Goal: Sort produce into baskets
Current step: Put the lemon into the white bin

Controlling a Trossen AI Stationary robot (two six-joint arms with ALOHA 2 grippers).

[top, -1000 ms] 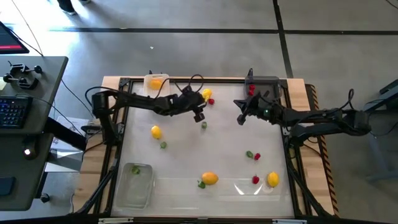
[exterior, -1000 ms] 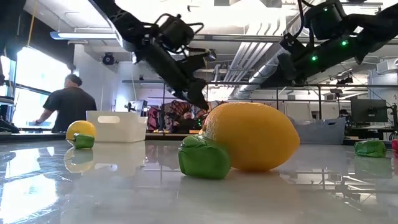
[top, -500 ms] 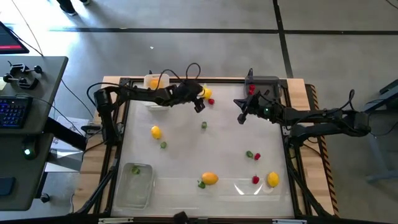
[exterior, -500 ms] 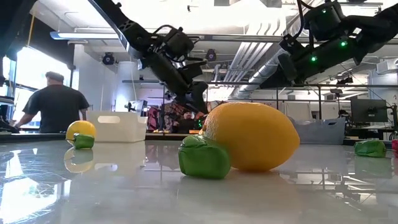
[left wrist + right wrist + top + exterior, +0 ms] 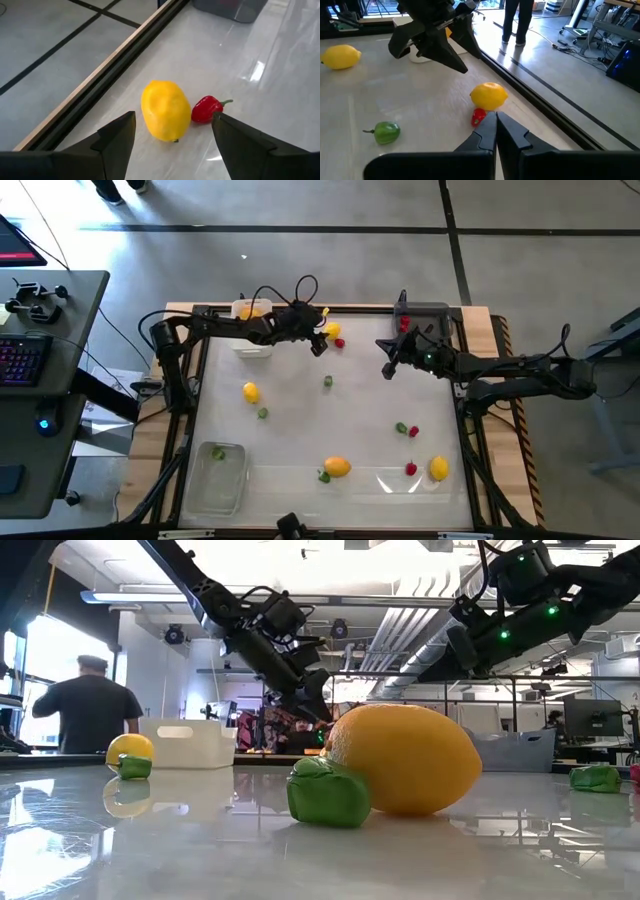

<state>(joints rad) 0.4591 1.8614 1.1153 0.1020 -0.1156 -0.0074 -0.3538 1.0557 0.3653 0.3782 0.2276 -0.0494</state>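
My left gripper [image 5: 319, 345] [image 5: 172, 137] is open above the table near its far edge. Its fingers stand apart just short of a yellow lemon [image 5: 165, 111] [image 5: 332, 331], with a small red pepper [image 5: 205, 109] lying against the lemon. It holds nothing. My right gripper [image 5: 387, 371] [image 5: 495, 125] is shut and empty, hovering in front of the dark grey basket [image 5: 425, 312], which holds red pieces. The white basket [image 5: 251, 317] at the far left holds yellow-orange fruit. The clear basket [image 5: 218, 477] at the near left holds a green piece.
Loose produce lies on the table: a yellow piece [image 5: 250, 391] with a green one [image 5: 262, 413], a green pepper [image 5: 327, 381] in the middle, a green and red pair [image 5: 407, 429], and an orange-yellow fruit [image 5: 338, 467], a red piece [image 5: 410, 469] and a yellow one [image 5: 439, 468] near the front. A person [image 5: 88, 712] stands beyond the table.
My left gripper has swung away from the green pepper in the middle toward the table's far edge, rolling a little, and now faces the lemon and red pepper. The green pepper has stayed where it was. My right arm has kept still.
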